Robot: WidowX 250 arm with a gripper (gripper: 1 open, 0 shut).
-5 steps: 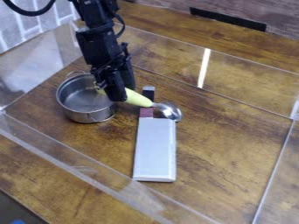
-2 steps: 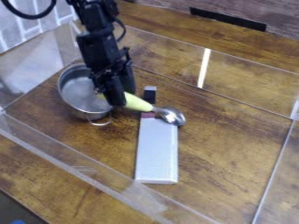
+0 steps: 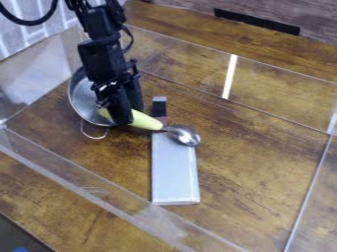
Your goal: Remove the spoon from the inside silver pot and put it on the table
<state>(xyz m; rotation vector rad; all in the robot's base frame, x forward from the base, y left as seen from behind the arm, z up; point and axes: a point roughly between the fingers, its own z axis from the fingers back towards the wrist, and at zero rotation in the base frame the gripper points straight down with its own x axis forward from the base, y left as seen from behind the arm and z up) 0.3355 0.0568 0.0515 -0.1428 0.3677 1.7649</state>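
Note:
The spoon [image 3: 148, 123] has a thick light-yellow handle and a small shiny bowl. It lies slanted just right of the silver pot [image 3: 82, 96], and its bowl is over the top end of a white block. My gripper [image 3: 140, 112] reaches down from the upper left and is shut on the upper end of the yellow handle. The black arm hides much of the pot's right side and inside.
A flat white rectangular block [image 3: 174, 168] lies on the table just below the spoon's bowl. Low clear acrylic walls [image 3: 79, 172] run along the front and sides of the dark wood tabletop.
My gripper has moved left and a little toward the front, carrying the spoon's handle with it. The spoon's bowl has slid down toward the white block.

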